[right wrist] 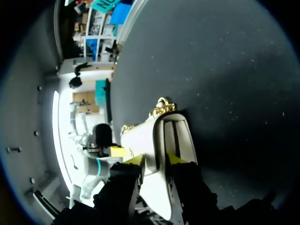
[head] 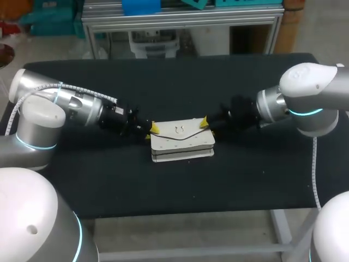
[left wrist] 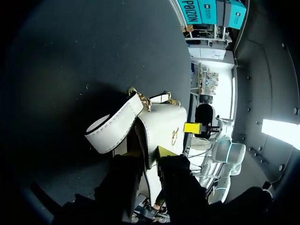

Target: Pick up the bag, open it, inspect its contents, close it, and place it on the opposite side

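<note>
"Where's the bag?"

"Middle of the black table (head: 109, 180). The white bag (head: 182, 141) lies flat, flap side up, with a small clasp (head: 178, 130) showing on top."

"What's on the left?"

"The left arm (head: 65, 103) comes in low from that side, and the left gripper (head: 151, 132) sits at the bag's left end. In its wrist view the two yellow-tipped fingers stand either side of the bag's edge, pinching it. A white strap (left wrist: 115, 124) loops out onto the table ahead of them, joined to the bag by gold links (left wrist: 140, 97)."

"And the other end?"

"The right gripper (head: 206, 124) is at the bag's right end, near the back corner, with the right arm (head: 305, 98) reaching in from the right. Its wrist view shows the fingers clamped on one white panel of the bag, one tip on each face."

"Is it off the table?"

"I can't tell from here. It looks level between the two grippers."
</note>
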Robot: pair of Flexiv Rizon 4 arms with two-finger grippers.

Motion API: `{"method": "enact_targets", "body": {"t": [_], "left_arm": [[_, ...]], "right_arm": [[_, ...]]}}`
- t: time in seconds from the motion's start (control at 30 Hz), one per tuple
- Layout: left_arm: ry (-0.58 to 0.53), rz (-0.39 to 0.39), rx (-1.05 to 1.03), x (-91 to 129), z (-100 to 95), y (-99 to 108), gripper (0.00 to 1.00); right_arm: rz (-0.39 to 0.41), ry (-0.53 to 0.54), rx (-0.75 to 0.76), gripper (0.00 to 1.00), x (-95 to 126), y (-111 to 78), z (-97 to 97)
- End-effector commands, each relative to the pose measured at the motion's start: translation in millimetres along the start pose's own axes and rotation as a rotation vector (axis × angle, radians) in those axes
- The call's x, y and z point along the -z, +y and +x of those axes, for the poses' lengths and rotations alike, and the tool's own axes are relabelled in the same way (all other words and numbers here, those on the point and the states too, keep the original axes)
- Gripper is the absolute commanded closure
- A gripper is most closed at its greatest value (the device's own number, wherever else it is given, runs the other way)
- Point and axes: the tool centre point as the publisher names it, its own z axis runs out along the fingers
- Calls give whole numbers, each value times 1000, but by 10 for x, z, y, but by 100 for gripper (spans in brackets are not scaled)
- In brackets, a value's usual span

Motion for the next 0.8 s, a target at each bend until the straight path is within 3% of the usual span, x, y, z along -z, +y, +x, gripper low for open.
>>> {"method": "enact_targets", "body": {"t": [0.03, 0.1, 0.13, 0.23, 0.3, 0.33, 0.37, 0.47, 0.5, 0.57, 0.63, 0.8], "left_arm": [[3, 8, -10, -82, 48, 13, 100], [0, 9, -17, -76, 65, 13, 100], [-1, 9, -19, -75, 71, 14, 93], [-4, 9, -23, -88, 80, 15, 36], [-5, 9, -25, -94, 81, 14, 29], [-5, 9, -26, -94, 81, 14, 33], [-4, 9, -27, -96, 79, 11, 39], [-8, 20, -25, -91, 66, -13, 57], [-8, 23, -22, -85, 60, -25, 60], [-7, 29, -17, -76, 51, -44, 76], [-8, 34, -11, -75, 38, -63, 84], [-8, 34, 8, -111, -33, -121, 75]], "right_arm": [[-31, 10, 7, 100, -55, -101, 51], [-36, 13, 6, 100, -43, -116, 43], [-36, 14, 5, 100, -41, -122, 38], [-41, 18, 2, 100, -35, -137, 32], [-46, 16, 4, 61, -25, -144, 34], [-53, 13, 5, 50, -15, -144, 35], [-58, 11, 4, 32, -4, -138, 32], [-68, 14, 0, 15, 32, -86, 14], [-69, 16, -1, 15, 43, -67, 15], [-81, 23, 1, 18, 59, -32, 28], [-88, 28, 3, 18, 59, 2, 39], [-95, 41, -17, 32, 13, 85, -12]]}}
